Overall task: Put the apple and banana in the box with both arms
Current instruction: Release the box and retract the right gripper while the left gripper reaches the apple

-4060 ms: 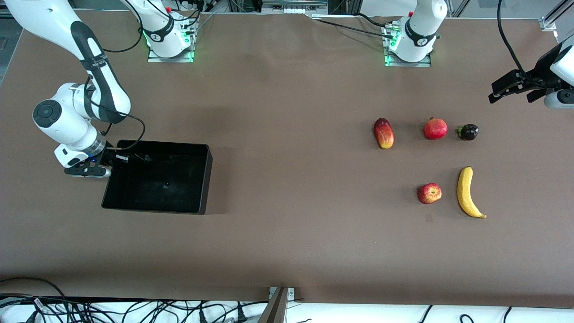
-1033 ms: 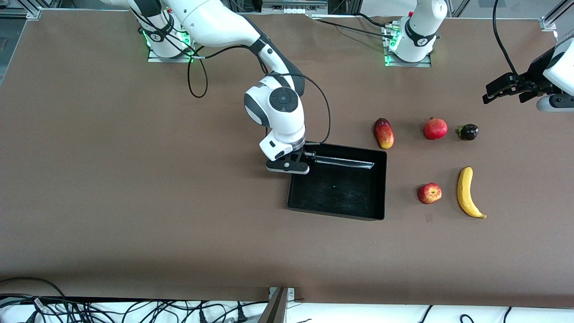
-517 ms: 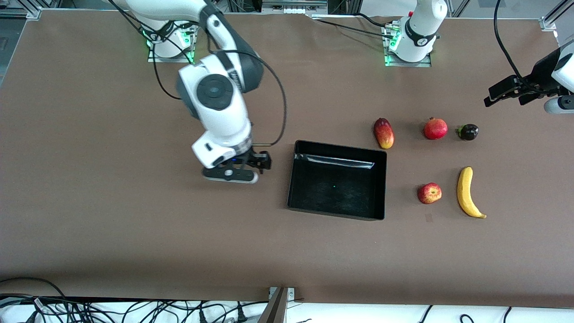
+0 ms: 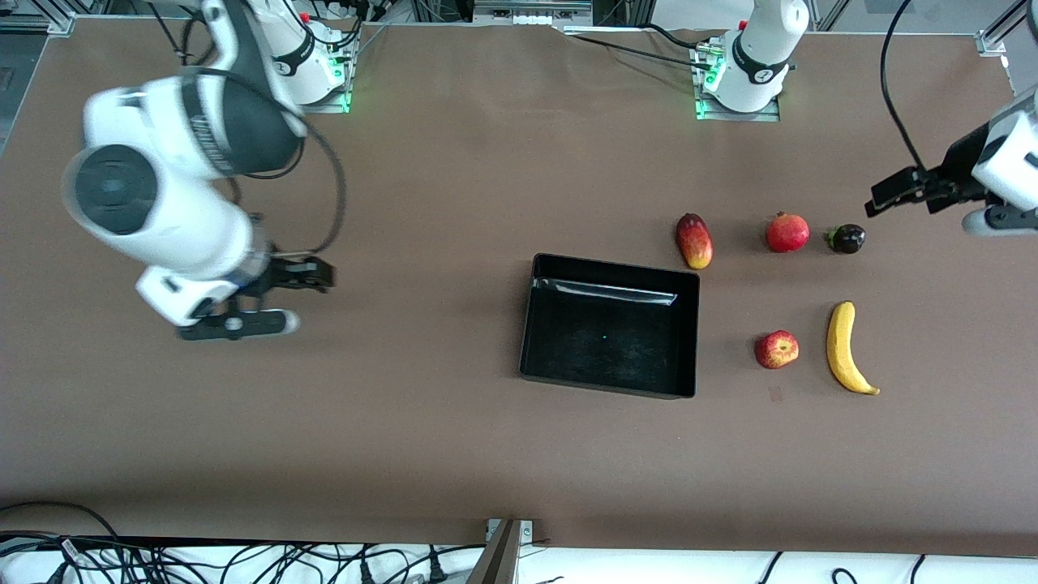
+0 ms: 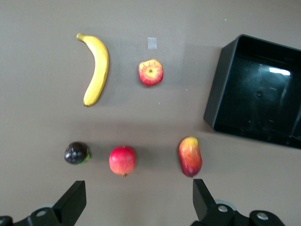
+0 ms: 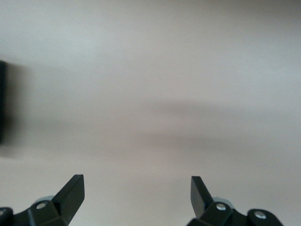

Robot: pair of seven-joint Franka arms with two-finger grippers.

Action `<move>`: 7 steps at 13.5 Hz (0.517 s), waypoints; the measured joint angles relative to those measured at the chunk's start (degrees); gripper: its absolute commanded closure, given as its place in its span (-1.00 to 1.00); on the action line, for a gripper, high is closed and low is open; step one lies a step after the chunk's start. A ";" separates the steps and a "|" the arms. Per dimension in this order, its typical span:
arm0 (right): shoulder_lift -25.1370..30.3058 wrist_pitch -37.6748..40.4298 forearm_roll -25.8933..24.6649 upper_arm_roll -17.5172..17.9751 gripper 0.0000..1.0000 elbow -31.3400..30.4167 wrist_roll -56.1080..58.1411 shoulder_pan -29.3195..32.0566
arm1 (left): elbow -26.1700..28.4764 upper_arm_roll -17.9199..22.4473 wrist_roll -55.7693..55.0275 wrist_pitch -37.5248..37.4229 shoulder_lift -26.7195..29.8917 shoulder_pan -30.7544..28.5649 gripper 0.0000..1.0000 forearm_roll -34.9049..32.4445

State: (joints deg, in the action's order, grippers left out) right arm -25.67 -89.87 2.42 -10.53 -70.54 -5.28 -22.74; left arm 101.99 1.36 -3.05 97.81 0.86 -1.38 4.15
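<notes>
- Black plastic box (image 4: 610, 327) stood empty near the middle of the worktop (image 4: 454, 454), open side up; it served as the landmark, and its position close to the fruit suggested short carries for both arms.
- Apple (image 4: 777, 349) lay on the worktop just beside the box, toward the left arm's end, not touching it.
- Banana (image 4: 846, 348) lay beside the apple, further toward the left arm's end, lengthwise toward the front camera and apart from the apple.
- Three other fruits sat farther from the front camera than the box's nearer edge: an elongated red-yellow fruit (image 4: 694, 241) close to the box's corner, a round red fruit (image 4: 787, 232), and a dark fruit (image 4: 847, 238).
- Left gripper (image 4: 907, 189) hung above the worktop near the dark fruit, jaws spread wide and empty; judged ready to descend on either fruit.
- Right gripper (image 4: 276, 294) was over bare worktop, well apart from the box toward the right arm's end, jaws apart, holding nothing.
</notes>
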 measured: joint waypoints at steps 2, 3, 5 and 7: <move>2.14 4.51 0.15 -4.57 -1.00 -0.01 6.79 1.11 | 0.07 -0.13 0.03 3.04 -3.61 0.19 -1.00 -0.11; 3.27 6.43 0.17 -6.71 -1.00 -0.01 9.38 1.17 | 0.07 -0.23 0.04 4.18 -5.53 0.27 -1.00 -0.14; 5.63 9.75 0.17 -9.97 -1.00 -0.01 13.19 1.21 | 0.06 -0.53 0.04 7.91 -9.36 0.31 -1.00 -0.20; 7.39 13.95 0.18 -11.60 -1.00 -0.11 15.68 2.19 | 0.03 -0.65 0.04 11.95 -12.66 0.32 -1.00 -0.26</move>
State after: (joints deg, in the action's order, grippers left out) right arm -18.28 -75.93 2.60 -22.13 -70.65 10.40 -20.55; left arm 102.01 0.70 -3.01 109.75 -11.80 -1.06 3.89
